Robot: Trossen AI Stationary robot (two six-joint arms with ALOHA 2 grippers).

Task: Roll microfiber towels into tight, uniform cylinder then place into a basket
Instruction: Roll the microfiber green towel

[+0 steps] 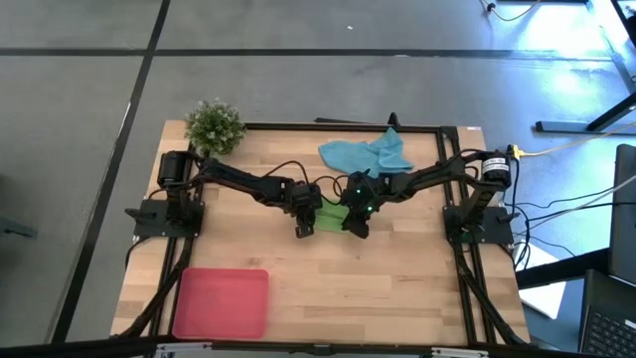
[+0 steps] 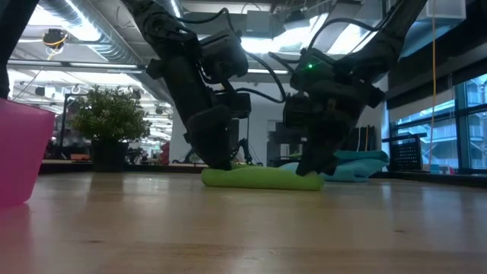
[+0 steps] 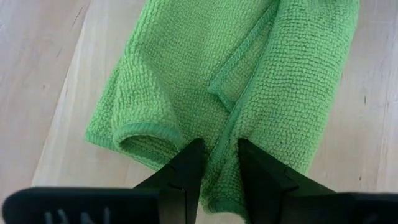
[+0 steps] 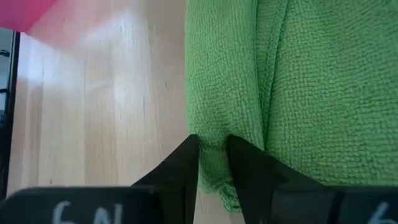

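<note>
Under both arms, green towel (image 1: 330,216), seemingly pinched.

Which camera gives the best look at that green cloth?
The left wrist view: the green cloth fills it, folds plain. The right wrist view shows one part, the low view a flat strip, and the high view has it mostly hidden under the grippers.

The high camera is looking straight down on the whole surface (image 1: 397,288). The low one is sitting at surface height, facing level across it. Both wrist cameras are peering closely at the green towel (image 3: 249,81), shared by all views.
</note>
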